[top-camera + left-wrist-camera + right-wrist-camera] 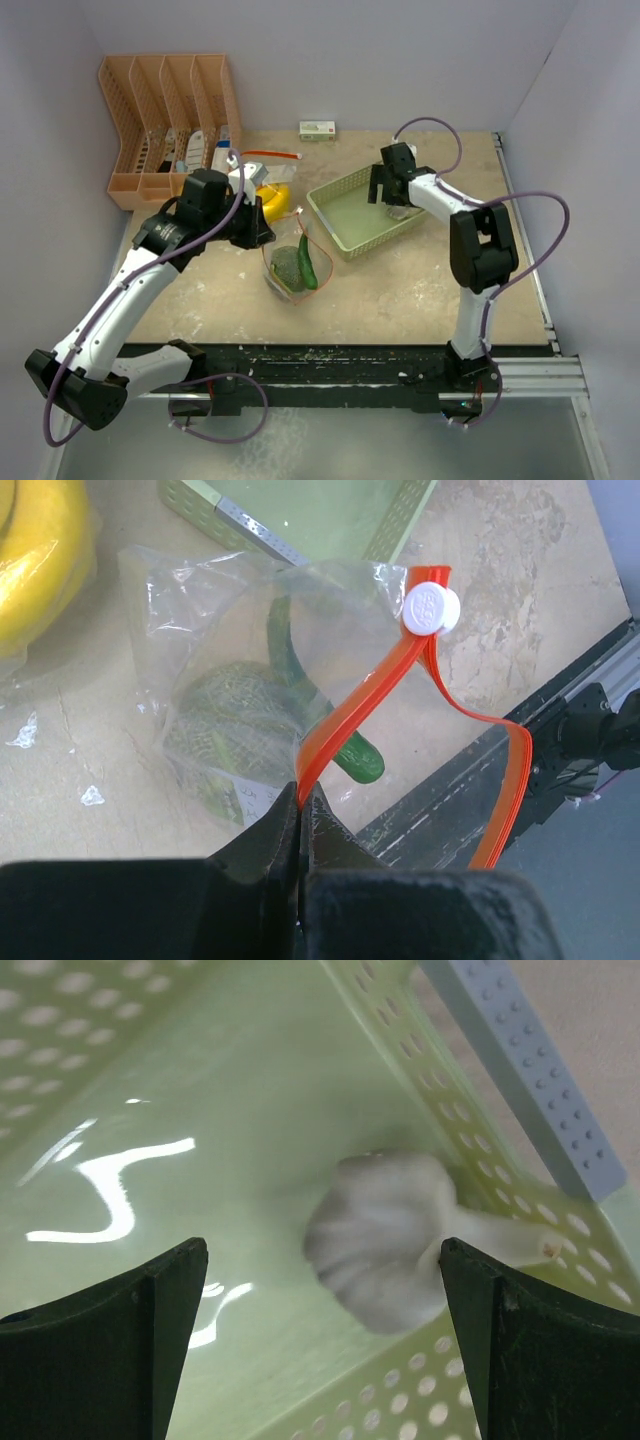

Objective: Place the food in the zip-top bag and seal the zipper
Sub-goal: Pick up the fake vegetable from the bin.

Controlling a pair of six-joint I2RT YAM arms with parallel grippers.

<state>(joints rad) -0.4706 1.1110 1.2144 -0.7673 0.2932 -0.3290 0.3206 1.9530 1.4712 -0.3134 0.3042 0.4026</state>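
The mottled beige table [420,290] bears an orange rack [165,120], small box [318,130], green mesh basket [330,225], banana bunch [275,200] and zip-top bag [285,287].

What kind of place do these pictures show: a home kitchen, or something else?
Most likely a robot lab test booth, not a kitchen. Plain walls box in a worn tabletop. The left arm and right arm are bolted to a metal rail. The cucumber looks like a toy.

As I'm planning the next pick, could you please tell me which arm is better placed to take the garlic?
Right: its open end effector hangs over the garlic; the left end effector is shut on the orange zipper.
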